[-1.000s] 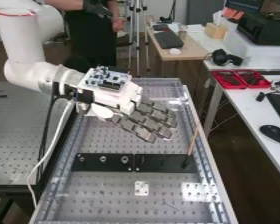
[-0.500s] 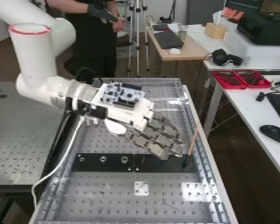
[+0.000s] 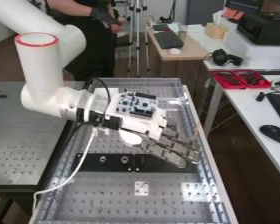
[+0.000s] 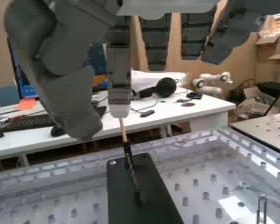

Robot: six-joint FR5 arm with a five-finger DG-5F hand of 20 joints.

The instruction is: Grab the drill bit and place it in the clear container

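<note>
White desk [image 3: 249, 104], dark brown floor [image 3: 238, 162]

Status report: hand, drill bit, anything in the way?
Hand open, fingertips by the drill bit. Bit standing at black plate, ungripped. No obstruction seen between them.

White jointed arm [image 3: 39, 65]: smooth, softly glossy
Dark grey fingered hand [image 3: 165, 151]: matt, plastic-looking
Black rectangular plate [image 4: 145, 197]: smooth, matt
Grey perforated bench surface [image 3: 91, 195]: shiny
Red open trays [image 3: 231, 86]: glossy plastic
</note>
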